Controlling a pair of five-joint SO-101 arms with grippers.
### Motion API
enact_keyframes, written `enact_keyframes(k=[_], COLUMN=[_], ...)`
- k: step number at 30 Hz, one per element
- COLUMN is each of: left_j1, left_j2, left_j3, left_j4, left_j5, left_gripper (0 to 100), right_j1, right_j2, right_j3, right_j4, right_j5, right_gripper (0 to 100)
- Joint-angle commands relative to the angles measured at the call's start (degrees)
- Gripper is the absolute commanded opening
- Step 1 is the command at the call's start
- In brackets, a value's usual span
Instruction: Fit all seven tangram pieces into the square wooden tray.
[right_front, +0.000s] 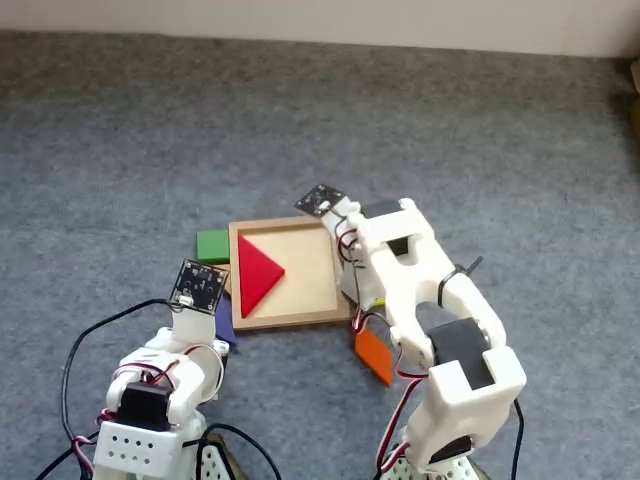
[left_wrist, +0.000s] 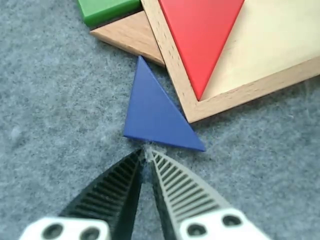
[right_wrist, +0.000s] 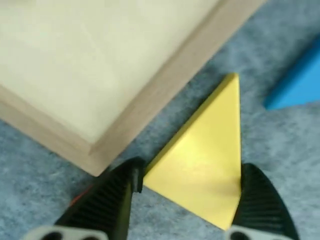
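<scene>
Tray (right_front: 285, 322) sits on the grey carpet between the two arms, and I count one piece seated in it, the red triangle (right_front: 257, 272) along its left side. Left gripper (left_wrist: 146, 155) is pressed together with its tips just touching the edge of the dark blue triangle (left_wrist: 155, 112), which lies on the carpet against the tray's outer corner, near the green piece (right_front: 212, 245) and the bare wooden triangle (left_wrist: 130, 35). Right gripper (right_wrist: 190, 172) is pinching the yellow triangle (right_wrist: 205, 165) just outside the tray's rim, with a light blue piece (right_wrist: 300, 82) nearby and the orange piece (right_front: 373, 352) below the tray's right corner.
</scene>
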Motion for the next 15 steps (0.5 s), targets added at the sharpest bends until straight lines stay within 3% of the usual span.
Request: enact_keyframes(k=[1, 15], left_j1=[0.04, 0.04], left_j2=[-2.42, -2.42], left_j3=[1.1, 1.1], left_j4=[0.26, 0.26], left_j5=[-0.18, -0.18], left_gripper=[1, 1], right_j1=[-0.75, -2.42], right_j2=[-4.53, -22.55], right_j3=[0.57, 1.19], right_j4=[-0.84, 1.1], right_j5=[0.62, 0.62], right_gripper=[19.6, 19.5])
